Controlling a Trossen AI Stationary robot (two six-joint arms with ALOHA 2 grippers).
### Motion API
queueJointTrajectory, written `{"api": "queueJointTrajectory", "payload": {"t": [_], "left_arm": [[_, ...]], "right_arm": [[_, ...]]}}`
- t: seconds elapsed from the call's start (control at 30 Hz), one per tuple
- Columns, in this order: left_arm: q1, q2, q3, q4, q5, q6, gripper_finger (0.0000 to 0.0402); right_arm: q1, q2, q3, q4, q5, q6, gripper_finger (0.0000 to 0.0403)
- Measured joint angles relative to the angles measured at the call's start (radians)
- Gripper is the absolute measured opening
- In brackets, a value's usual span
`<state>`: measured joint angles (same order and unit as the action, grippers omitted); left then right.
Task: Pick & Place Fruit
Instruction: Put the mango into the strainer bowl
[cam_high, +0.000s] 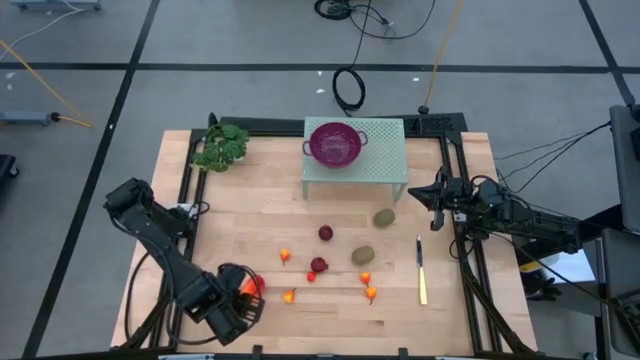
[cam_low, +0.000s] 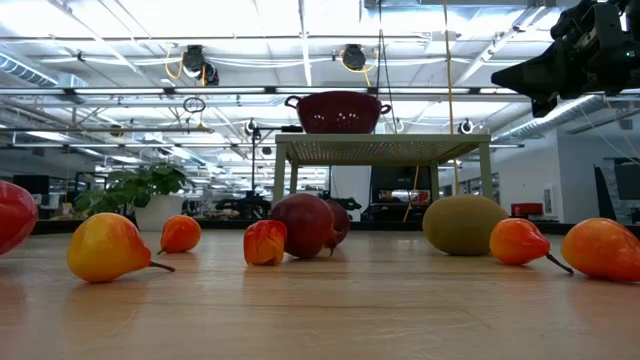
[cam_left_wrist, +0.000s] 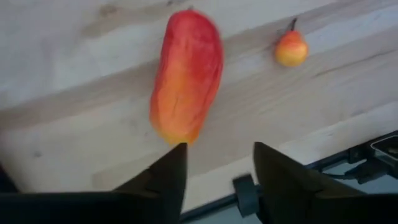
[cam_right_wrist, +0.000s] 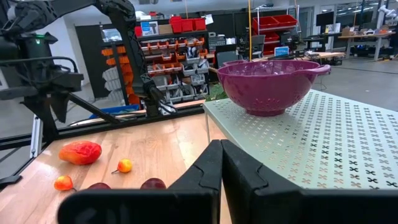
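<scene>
L gripper (cam_left_wrist: 214, 168) over near-left table corner, fingers apart, nothing between; long orange-red fruit (cam_left_wrist: 186, 74) lies on the wood just beyond the tips, slightly off to one finger's side. Step looks like approach for pick. Next: centre tips over fruit, descend, close. R gripper (cam_right_wrist: 221, 165) waits by colander (cam_right_wrist: 267, 84), fingers together, empty.

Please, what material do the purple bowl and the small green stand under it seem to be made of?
The purple bowl looks like smooth, slightly glossy plastic or enamelled metal; rows of small holes show it is a colander. The green stand looks like painted sheet metal with a matte finish, punched with small cross-shaped holes.
</scene>
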<state>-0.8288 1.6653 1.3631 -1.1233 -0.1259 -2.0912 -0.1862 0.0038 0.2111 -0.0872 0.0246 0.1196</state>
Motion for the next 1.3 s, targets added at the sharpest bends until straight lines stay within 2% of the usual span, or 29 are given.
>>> {"api": "queueJointTrajectory", "payload": {"t": [0.1,0.27,0.5,0.73,1.03,1.3], "left_arm": [[0.001,0.0,-0.013,0.001,-0.02,0.042,0.0246],[0.002,0.0,-0.061,0.039,0.003,0.081,0.0317],[0.01,0.001,-0.093,0.082,0.039,0.118,0.0373],[0.014,0.001,-0.107,0.084,-0.031,0.202,0.0386],[0.045,0.001,-0.127,0.082,0.011,0.24,0.037],[0.05,0.001,-0.127,0.082,0.002,0.275,0.0395]], "right_arm": [[0.0,0.0,0.0,0.0,0.0,0.0,0.0],[0.0,0.0,0.0,0.0,0.0,0.0,0.0],[0.0,0.0,0.0,0.0,0.0,0.0,0.0],[0.0,0.0,0.0,0.0,0.0,0.0,0.0],[0.0,0.0,0.0,0.0,0.0,0.0,0.0],[0.0,0.0,0.0,0.0,0.0,0.0,0.0]]}}
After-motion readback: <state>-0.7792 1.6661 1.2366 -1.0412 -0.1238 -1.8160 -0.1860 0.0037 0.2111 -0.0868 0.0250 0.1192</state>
